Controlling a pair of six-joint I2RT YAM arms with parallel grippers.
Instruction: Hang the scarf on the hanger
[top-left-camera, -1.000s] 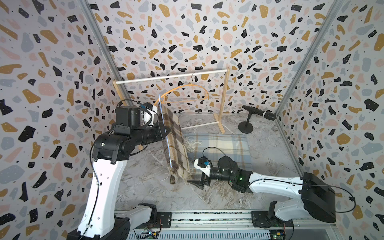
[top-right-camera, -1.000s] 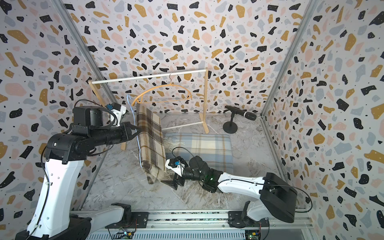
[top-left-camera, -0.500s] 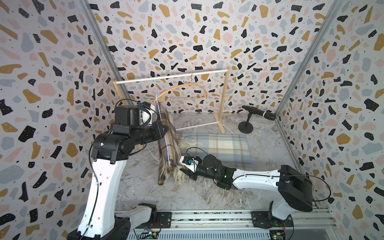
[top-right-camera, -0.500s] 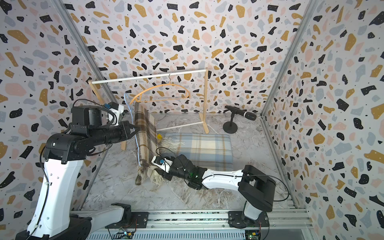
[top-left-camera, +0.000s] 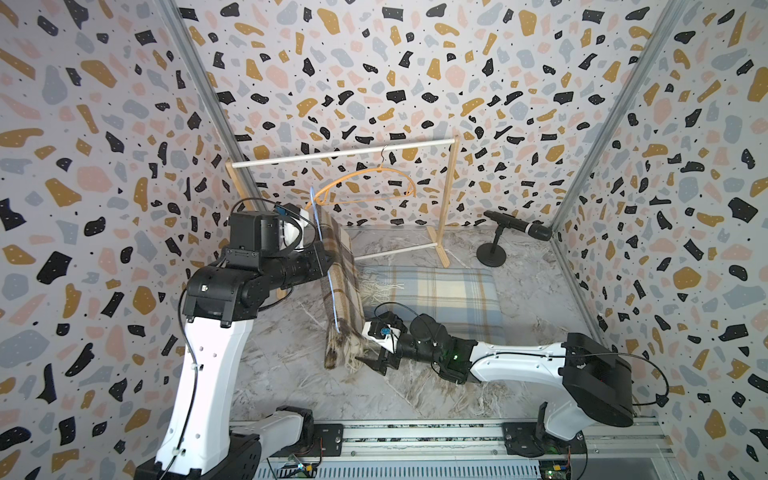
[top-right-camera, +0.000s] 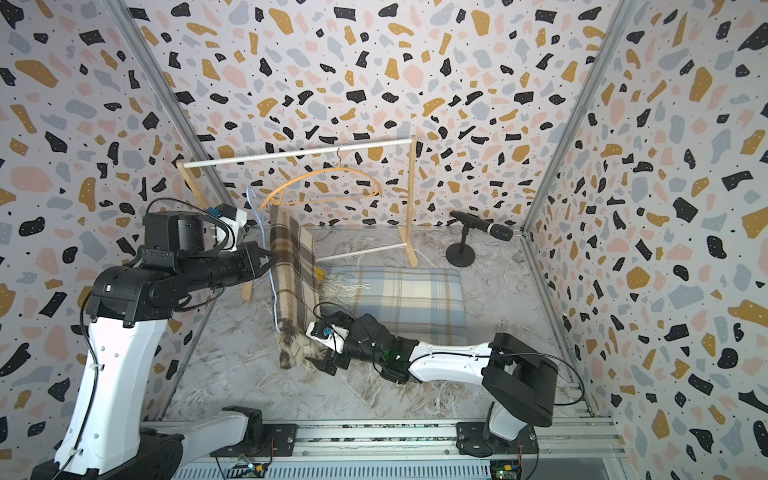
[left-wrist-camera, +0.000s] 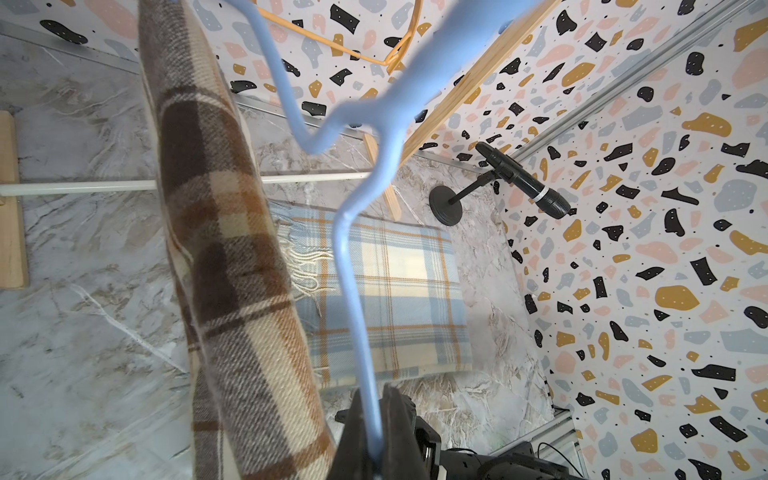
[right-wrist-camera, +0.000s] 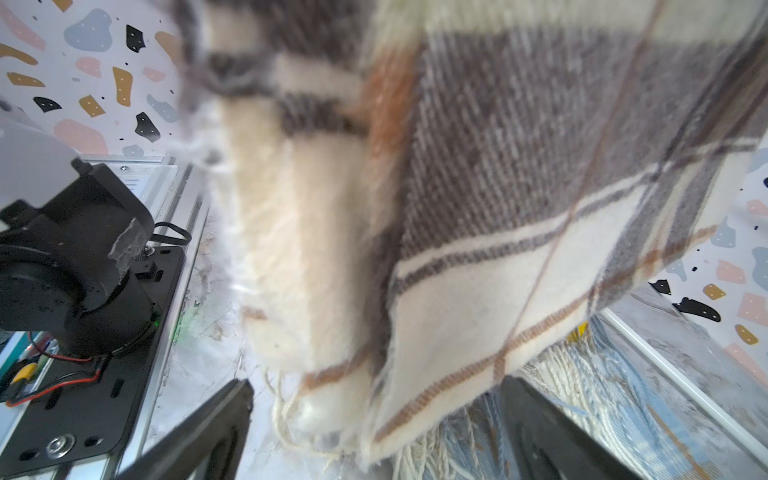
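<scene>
Left gripper (left-wrist-camera: 374, 419) is held raised in front of the wooden rack (top-left-camera: 340, 151), by its left post. Before that rack the brown plaid scarf (top-left-camera: 343, 282) is found draped, both ends hung down toward the floor. It is carried by the blue hanger (left-wrist-camera: 350, 274), whose wire is pinched in the left jaws. Right gripper (top-left-camera: 372, 365), lower and further forward of the rack, is spread wide at the fringe, with nothing clasped. Draping is judged done; levelling of the ends and perhaps hooking onto the rack's rail are judged outstanding
</scene>
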